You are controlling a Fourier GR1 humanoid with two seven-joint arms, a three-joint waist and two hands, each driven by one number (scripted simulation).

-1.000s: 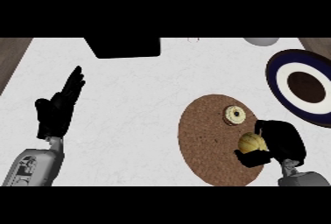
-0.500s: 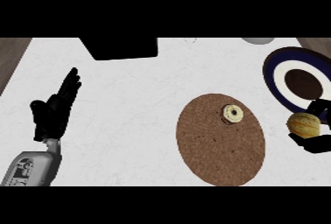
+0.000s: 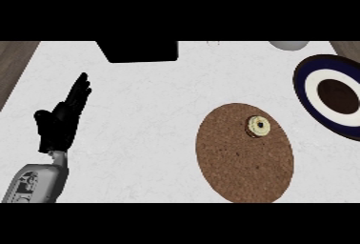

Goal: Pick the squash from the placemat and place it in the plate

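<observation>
The brown cork placemat point(image 3: 243, 159) lies right of centre on the white counter, and only a small round yellow ring-shaped item point(image 3: 259, 125) sits near its top. The dark blue plate point(image 3: 320, 102) with a white ring and brown centre stands at the right edge, partly cut off, with nothing on its visible part. No squash shows anywhere. My left hand point(image 3: 62, 121) rests open at the left, fingers pointing up. My right hand is out of the view.
A black box-like object point(image 3: 138, 51) sits at the top centre. A pale grey rounded thing point(image 3: 288, 45) peeks in at the top right. Brown wooden floor shows past the counter's left corner point(image 3: 14, 62).
My right hand lifted the squash off the placemat, carried it right toward the plate, and has now left the view with it. The left hand stayed still.
</observation>
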